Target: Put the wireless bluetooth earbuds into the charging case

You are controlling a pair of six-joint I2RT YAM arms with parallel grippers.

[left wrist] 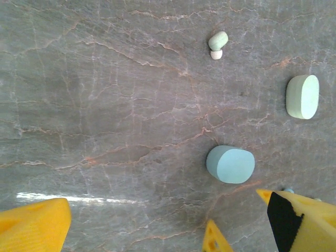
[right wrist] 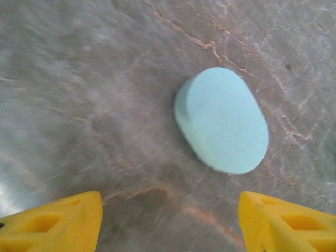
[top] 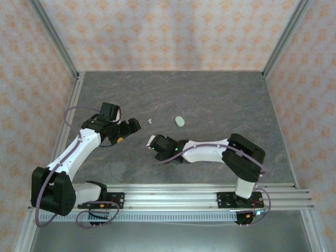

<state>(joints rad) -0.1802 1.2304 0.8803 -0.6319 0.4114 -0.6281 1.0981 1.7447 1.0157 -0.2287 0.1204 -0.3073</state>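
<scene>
Table (top: 220, 94) grey marble, pinkish veins. Walls (top: 173, 31) peach floral print. Earbud (left wrist: 217, 42) mint, white tip. One case (left wrist: 230, 164) pale blue, other case (left wrist: 302, 96) mint. Right gripper (right wrist: 170, 202) fingers (right wrist: 58, 223) yellow.

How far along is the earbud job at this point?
Done: nothing visible; one earbud lies loose on the table, apart from the mint case and the blue case, both apparently shut. In hand: nothing; the left gripper and right gripper are open and empty. Left: open a case, pick the earbud, seat it.

No legible text or markings
</scene>
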